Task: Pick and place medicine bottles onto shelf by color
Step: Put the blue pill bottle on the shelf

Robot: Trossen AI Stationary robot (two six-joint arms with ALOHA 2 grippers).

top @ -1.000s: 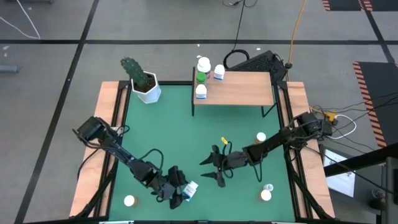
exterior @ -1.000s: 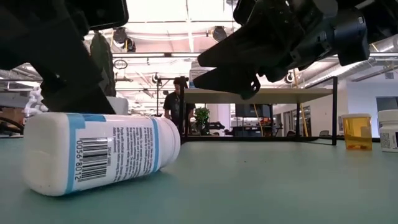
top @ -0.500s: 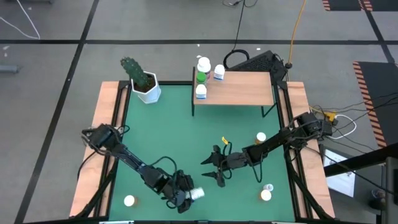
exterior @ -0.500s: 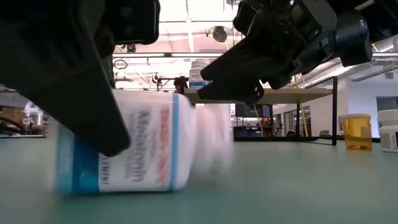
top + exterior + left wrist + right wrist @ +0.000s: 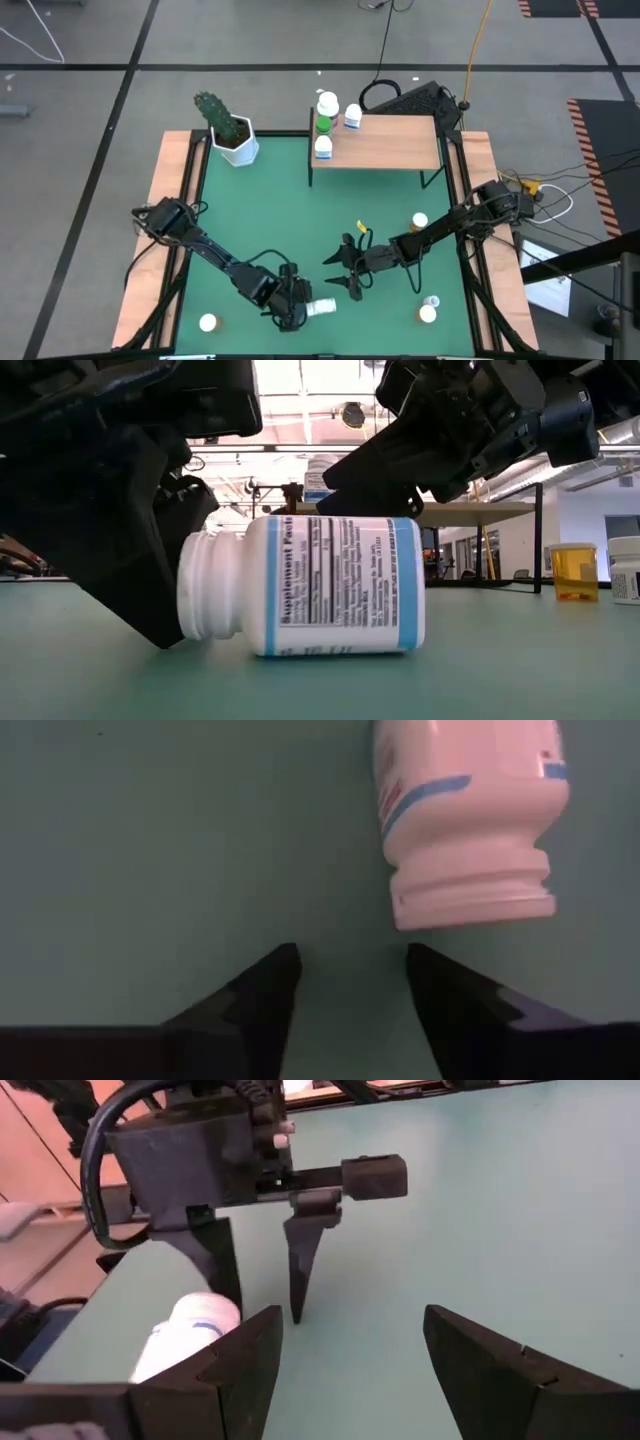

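The blue-banded bottle [image 5: 322, 307] lies on its side at the lower middle of the tabletop [image 5: 300, 225], just beside the left end effector [image 5: 293, 310], whose fingers stand apart with nothing between them, probably for a sideways grasp, while the right end effector [image 5: 340, 275] waits open nearby.

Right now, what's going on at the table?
The left gripper is low at the mat's near edge, open, beside a blue-banded white bottle lying on its side, not gripped. The right gripper hovers open and empty mid-mat. Four bottles stand on the shelf at its left end; an orange bottle and others still wait on the green mat.
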